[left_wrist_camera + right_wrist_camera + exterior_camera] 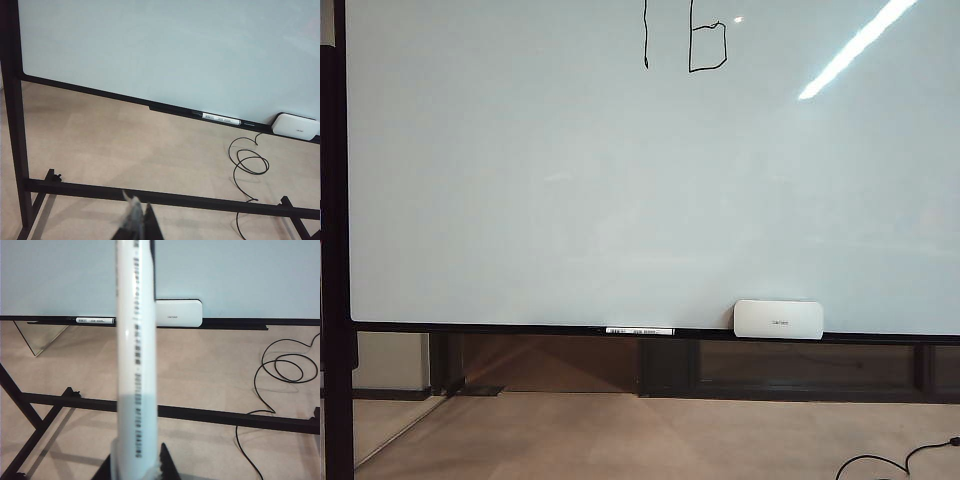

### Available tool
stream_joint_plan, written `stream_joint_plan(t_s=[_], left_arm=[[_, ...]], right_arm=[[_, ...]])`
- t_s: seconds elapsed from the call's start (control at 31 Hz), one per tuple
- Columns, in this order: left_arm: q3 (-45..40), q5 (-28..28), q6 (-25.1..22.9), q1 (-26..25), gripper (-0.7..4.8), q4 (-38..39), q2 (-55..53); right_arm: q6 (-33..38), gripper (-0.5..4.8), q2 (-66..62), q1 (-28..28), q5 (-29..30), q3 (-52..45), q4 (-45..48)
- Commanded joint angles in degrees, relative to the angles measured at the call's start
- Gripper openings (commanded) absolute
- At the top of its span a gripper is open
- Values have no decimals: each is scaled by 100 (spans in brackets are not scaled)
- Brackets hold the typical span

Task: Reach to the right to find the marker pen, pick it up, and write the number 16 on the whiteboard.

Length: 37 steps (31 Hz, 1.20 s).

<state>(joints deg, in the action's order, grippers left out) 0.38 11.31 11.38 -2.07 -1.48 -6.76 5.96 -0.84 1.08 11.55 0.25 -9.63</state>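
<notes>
Left to right: your left gripper [137,220] hangs low, away from the whiteboard [520,180], jaws together on nothing. A spare pen [640,330] and eraser [778,319] rest on the board's bottom ledge. The number 16 [686,40] stands at the top edge, apparently finished. Your right gripper [137,467] is clamped on the marker pen [136,340].

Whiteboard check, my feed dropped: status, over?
Right gripper shut on marker pen, off the whiteboard. Left gripper shut, empty, low. The number 16 written near top. Nothing in the way.
</notes>
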Motion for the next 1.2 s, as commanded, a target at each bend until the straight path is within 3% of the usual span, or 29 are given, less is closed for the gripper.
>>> stream_joint_plan(t_s=[0.03,0.16,1.2], left_arm=[[13,-17,-42,-13,-5,-77,-4],[13,-11,-42,-13,-5,-74,-4],[13,26,-42,-13,-5,103,-4]], right_arm=[[0,-5,-4,4,-223,15,-2],[2,-5,-4,4,-444,15,-35],[302,-5,0,7,-262,15,4]])
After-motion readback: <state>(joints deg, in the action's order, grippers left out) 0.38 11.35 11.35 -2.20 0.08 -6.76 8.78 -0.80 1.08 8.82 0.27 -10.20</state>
